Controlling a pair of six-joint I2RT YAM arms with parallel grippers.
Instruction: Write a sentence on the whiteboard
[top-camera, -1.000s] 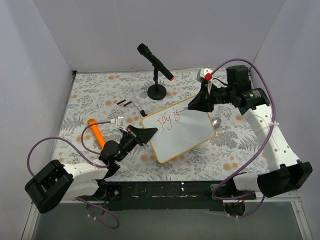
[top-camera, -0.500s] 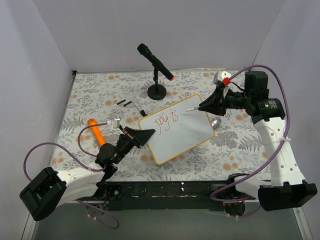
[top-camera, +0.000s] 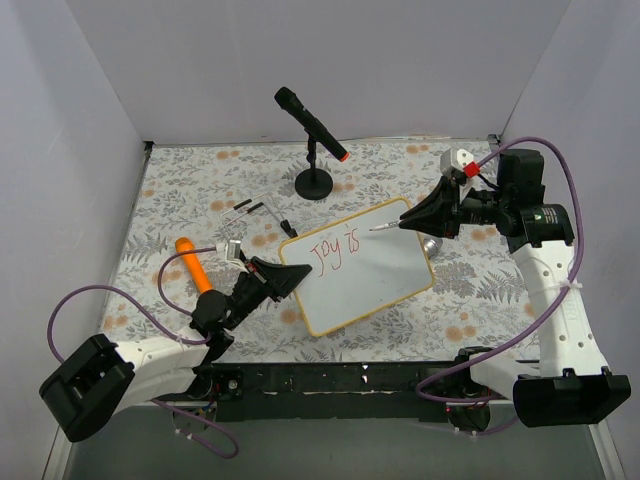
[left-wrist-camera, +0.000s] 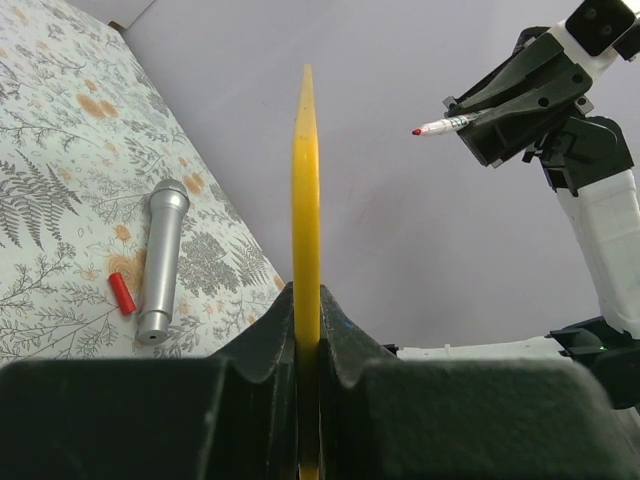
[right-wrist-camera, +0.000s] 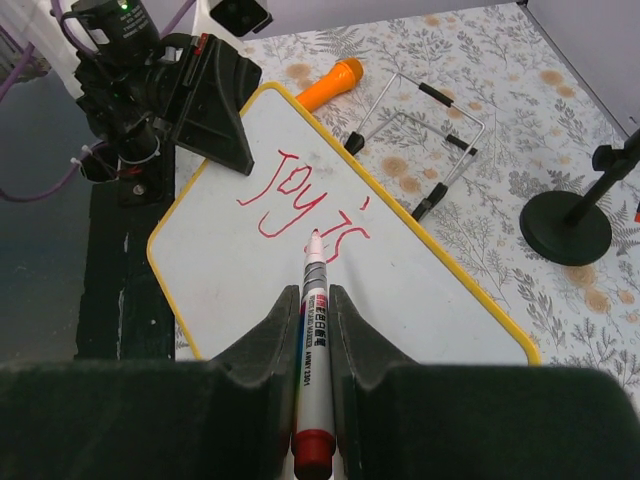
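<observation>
Left gripper (top-camera: 290, 276): closed on the left short edge of the board (top-camera: 365, 275); the far left corner is in view beside the fingers.
Right gripper (top-camera: 404, 221): closed on the marker (right-wrist-camera: 312, 350), tip pointing out ahead of the fingers.
Board location: mid-counter, between the two grippers, long axis slanted from near left to far right.
Board face: hidden in the left wrist view, which shows only the yellow edge, end-on.
Board support: cannot tell whether the underside rests on the counter (top-camera: 180, 185).
Writing (right-wrist-camera: 300, 205): red "Joy is" on the left half of the board; the right half is bare.
Marker tip: over the "is" in the right wrist view; the left wrist view shows it apart from the board.
Silver mic (left-wrist-camera: 160, 260): whole in the left wrist view, a red cap (left-wrist-camera: 121, 292) just beside it; in the top view mostly hidden behind the board's right corner.
Far edge: black mic stand (top-camera: 314, 183) apart from the board; wire stand (top-camera: 258, 209) near the far left corner.
Left side: orange mic (top-camera: 192, 265) just beside the left gripper.
Open room: bare counter near and right of the board.
Right limit: the right arm stands close to the side wall.
</observation>
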